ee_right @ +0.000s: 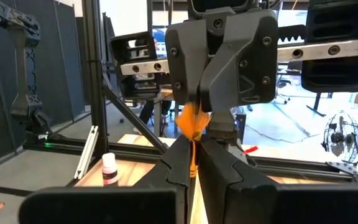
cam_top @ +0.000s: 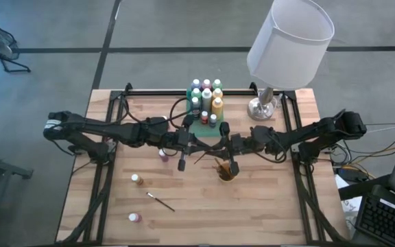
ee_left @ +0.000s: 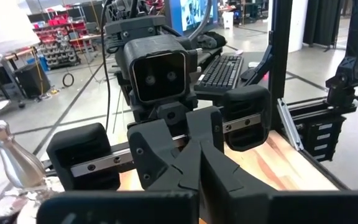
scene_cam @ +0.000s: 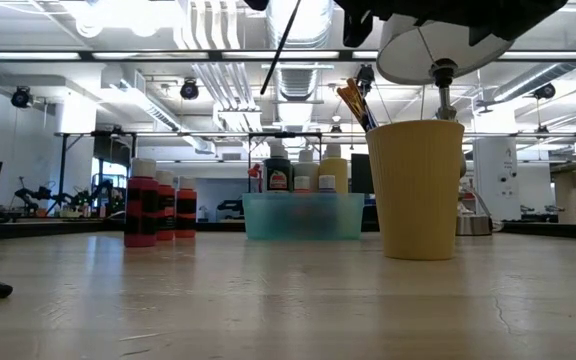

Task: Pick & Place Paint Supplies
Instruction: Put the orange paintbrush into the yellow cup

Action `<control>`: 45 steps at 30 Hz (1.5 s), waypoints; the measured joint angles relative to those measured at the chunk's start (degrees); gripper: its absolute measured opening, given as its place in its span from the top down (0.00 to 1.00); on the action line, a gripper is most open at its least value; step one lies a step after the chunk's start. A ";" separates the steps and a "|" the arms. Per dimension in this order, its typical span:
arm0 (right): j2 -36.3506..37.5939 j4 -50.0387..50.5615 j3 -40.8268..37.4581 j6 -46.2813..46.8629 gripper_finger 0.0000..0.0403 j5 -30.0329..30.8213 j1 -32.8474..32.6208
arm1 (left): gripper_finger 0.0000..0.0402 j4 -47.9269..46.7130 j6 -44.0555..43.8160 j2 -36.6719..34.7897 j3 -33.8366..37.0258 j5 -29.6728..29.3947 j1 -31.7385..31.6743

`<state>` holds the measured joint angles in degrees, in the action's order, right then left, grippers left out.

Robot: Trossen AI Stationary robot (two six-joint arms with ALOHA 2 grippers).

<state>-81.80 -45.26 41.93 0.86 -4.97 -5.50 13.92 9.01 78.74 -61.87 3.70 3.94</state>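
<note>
At mid-frame of the high view, above the worktop (cam_top: 266,206), two hands meeting tip to tip: left hand (cam_top: 197,145) reaching in from the left, right hand (ee_right: 193,149) from the right. Right hand pinched narrow on a thin dark brush (scene_cam: 280,45), held clear of the boards and leaning, seen at the top centre of the low view. Orange bristles showing just past the right fingers in the right wrist view. Left hand narrow too, fingers together, facing the right one at close range; cannot tell whether touching the brush.

Just below the hands in the high view, slightly right of centre, a cup (scene_cam: 420,190), upright, with more brushes (scene_cam: 356,103) standing in it. Above the hands, toward the top centre, a green tray (scene_cam: 303,218) packed with bottles (cam_top: 206,96), pale caps up. Right of the tray, at the upper right, a lamp (cam_top: 290,38) with a white shade.

Left of centre, close under the left arm, a pink bottle (cam_top: 162,155). Lower left, well apart from the tray, a second bottle (cam_top: 137,179) and a third bottle (cam_top: 135,217), both upright. Between those two and a little to the right, a loose brush (cam_top: 160,201) lying flat on a slant.
</note>
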 joint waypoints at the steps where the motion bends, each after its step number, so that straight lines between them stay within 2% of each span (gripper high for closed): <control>1: 0.00 0.04 -0.01 0.00 0.97 0.00 0.00 | 0.98 -0.03 -0.68 0.00 0.00 0.00 0.00; 4: 0.00 0.43 -0.04 0.01 0.97 -0.02 -0.01 | 0.93 -0.04 -1.13 -0.05 0.00 -0.15 -0.01; 8: 0.02 0.66 -0.07 0.04 0.97 -0.04 -0.02 | 0.81 -1.86 -1.11 -1.71 -0.03 -0.49 -0.07; 12: 0.04 1.23 -0.09 0.02 0.97 -0.04 -0.02 | 0.66 -5.64 -1.18 -4.83 -0.24 -3.18 -0.07; 16: 0.79 2.17 -0.09 0.09 0.97 -0.11 -0.16 | 0.58 -12.12 -1.44 -8.67 -0.17 -4.80 -0.06; 22: 5.37 7.38 -0.09 -0.03 0.97 -3.00 -2.46 | 0.57 -17.34 -3.15 -11.36 1.09 -8.59 -0.06; 27: 12.25 19.27 -0.09 -0.61 0.97 -2.64 -5.31 | 0.57 -17.45 -4.89 -11.60 1.22 -8.57 -0.06; 30: 16.84 27.97 -0.09 2.21 0.97 -2.57 -6.44 | 0.57 -17.53 -4.93 -11.44 1.22 -8.57 -0.06; 34: 20.78 34.07 -0.11 5.04 0.97 -1.48 -7.91 | 0.57 -17.61 -4.99 -11.23 1.25 -8.57 -0.06; 38: 21.40 37.20 -0.11 4.98 0.97 2.55 -8.92 | 0.57 -17.56 -4.98 -11.19 1.25 -8.55 -0.06; 45: 16.98 39.99 0.26 3.32 0.97 6.96 -8.90 | 0.57 -17.63 -4.98 -11.19 1.25 -8.52 -0.06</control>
<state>-64.82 -5.27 42.19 4.19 1.99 -14.39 -3.70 4.03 67.55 -60.62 -4.82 3.88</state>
